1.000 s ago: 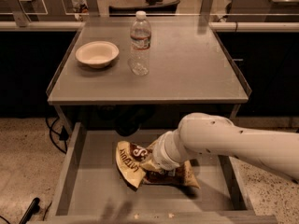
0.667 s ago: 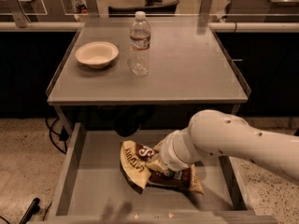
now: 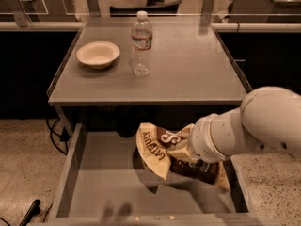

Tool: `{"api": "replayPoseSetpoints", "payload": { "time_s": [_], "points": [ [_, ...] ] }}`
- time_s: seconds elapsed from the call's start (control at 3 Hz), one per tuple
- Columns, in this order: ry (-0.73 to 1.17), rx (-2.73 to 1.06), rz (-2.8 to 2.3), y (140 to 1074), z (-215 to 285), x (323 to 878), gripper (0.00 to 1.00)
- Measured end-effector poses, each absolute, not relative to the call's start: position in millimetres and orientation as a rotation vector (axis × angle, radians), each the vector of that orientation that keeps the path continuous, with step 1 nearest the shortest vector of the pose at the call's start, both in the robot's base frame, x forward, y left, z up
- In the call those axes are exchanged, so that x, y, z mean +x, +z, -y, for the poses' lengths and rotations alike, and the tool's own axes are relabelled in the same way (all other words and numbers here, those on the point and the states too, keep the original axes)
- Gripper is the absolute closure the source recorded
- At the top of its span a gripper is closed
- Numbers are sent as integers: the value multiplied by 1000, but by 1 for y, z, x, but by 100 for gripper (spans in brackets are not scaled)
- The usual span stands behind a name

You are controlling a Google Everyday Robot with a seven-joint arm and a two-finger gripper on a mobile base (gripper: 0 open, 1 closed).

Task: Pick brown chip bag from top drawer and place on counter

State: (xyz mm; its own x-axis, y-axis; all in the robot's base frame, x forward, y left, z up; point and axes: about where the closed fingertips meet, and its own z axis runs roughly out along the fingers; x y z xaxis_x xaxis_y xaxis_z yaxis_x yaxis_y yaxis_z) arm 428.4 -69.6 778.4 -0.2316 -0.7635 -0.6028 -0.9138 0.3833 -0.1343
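Gripping brown chip bag (image 3: 154,149), claw (image 3: 181,147) over top drawer (image 3: 101,175) — grey counter (image 3: 188,69), speckled floor (image 3: 23,149)

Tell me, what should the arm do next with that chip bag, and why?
Probably lift higher: the end effector holds the brown chip bag over the top drawer, below the edge of the counter, so it must clear that first.

Brown chip bag (image 3: 157,147): dark brown face, pale yellow edges, white lettering on the brown, brown lettering on the yellow; gripper (image 3: 184,147), at the bag above the top drawer's right half, off-white like the arm (image 3: 256,126); top drawer (image 3: 108,182): uniform grey; counter (image 3: 188,69): matte grey; bowl (image 3: 97,54): plain cream; bottle (image 3: 141,39): clear, white cap, pale label; floor (image 3: 23,145): speckled beige.
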Motion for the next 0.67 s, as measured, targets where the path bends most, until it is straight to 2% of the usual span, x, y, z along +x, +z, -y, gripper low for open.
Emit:
{"api": "replayPoseSetpoints", "payload": {
  "time_s": [0.67],
  "points": [
    [164,-1432,-2075,877,136,486,100]
  ]
}}
